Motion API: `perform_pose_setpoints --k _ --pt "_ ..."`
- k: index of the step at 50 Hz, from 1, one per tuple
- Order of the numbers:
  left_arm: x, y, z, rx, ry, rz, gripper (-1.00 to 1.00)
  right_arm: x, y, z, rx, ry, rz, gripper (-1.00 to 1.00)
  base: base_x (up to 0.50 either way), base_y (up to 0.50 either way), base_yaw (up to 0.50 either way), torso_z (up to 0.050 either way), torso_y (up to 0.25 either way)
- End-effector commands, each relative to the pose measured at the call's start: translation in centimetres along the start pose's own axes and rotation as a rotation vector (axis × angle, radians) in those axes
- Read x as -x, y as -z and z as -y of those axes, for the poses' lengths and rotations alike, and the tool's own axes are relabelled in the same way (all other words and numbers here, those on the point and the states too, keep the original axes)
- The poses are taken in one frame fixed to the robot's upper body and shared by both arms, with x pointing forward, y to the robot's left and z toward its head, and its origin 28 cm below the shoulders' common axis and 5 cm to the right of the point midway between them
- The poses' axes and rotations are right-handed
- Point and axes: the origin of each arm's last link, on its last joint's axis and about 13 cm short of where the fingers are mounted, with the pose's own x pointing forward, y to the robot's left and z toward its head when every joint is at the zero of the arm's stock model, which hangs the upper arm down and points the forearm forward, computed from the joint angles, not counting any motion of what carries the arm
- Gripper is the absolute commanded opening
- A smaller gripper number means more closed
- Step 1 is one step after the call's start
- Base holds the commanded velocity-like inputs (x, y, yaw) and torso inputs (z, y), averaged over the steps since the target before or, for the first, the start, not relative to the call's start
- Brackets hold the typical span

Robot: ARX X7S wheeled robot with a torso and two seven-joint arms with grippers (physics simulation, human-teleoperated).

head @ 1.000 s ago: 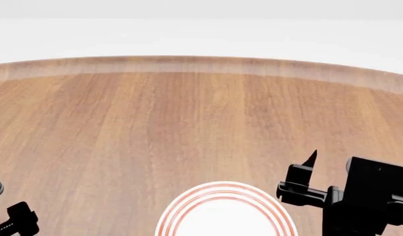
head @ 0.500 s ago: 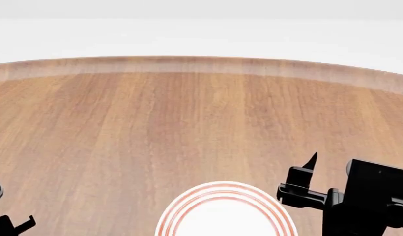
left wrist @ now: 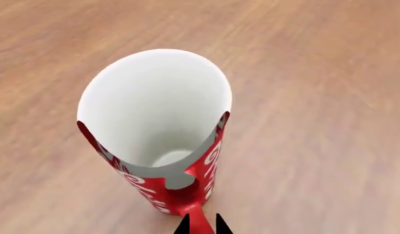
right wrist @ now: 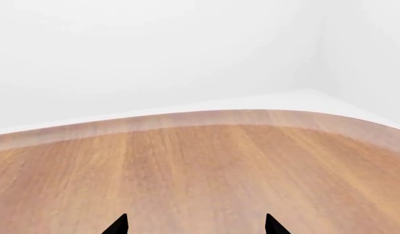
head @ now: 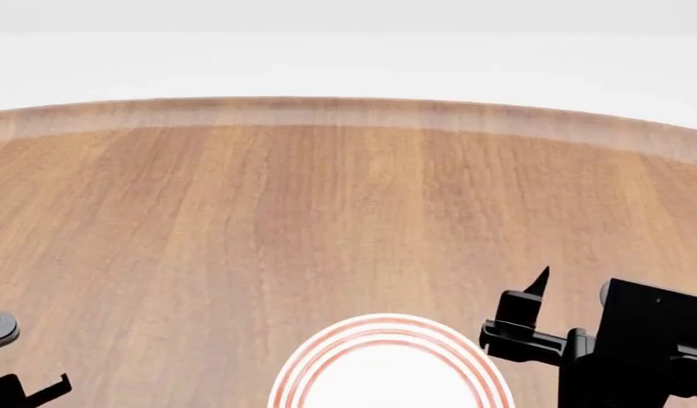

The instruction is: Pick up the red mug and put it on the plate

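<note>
In the head view, the left gripper (head: pixel 25 391) has sunk over the last second: earlier a fuller black shape sat at the lower left of the frame, and now only a sliver shows at the bottom left corner, with a small grey disc on the arm just above it. Everything else in that view is unchanged. The plate (head: pixel 308 367), round and white with thin red rings on its rim, sits at the bottom centre of the frame on the wooden table (head: pixel 325 212), cut off by the lower edge. The right gripper (head: pixel 528 299) hangs at the lower right, just beside the plate's rim, its two black tips spread wide apart with nothing between them, as the right wrist view also shows. The drop of the left arm suggests it is lowering toward a grasp. In the left wrist view, the red mug (left wrist: pixel 210 165) stands upright on the wood and fills the middle of the frame. It is tall and narrow, red with a white pattern outside and plain white inside, and its red handle points to the bottom edge of the frame. There, two black fingertips (left wrist: pixel 182 226) sit on either side of the handle, very close to it. Whether they are already clamped on the handle cannot be told. The mug does not appear in the head view, so it is not yet on the plate.
</note>
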Motion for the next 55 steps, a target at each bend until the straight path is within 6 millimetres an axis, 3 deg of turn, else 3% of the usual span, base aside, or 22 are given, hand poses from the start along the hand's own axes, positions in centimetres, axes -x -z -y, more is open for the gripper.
perform_pose_setpoints --k 1,34,55 --pt "1.5 -1.0 0.5 -0.093 0.14 0.062 -1.0 0.0 0.0 0.0 -0.002 -0.001 0.003 1.0 0.0 0.0 0.0 0.0 0.0" --pt "9.4 -0.2 5.3 -0.456 0.674 0.234 -1.0 -0.1 -0.1 -0.5 0.003 -0.009 -0.004 1.0 0.0 0.0 0.0 0.0 0.0" --pt "11.8 -0.7 8.5 -0.545 0.878 0.241 -1.0 -0.2 0.0 -0.6 0.005 -0.013 -0.006 1.0 0.0 0.0 0.0 0.0 0.0"
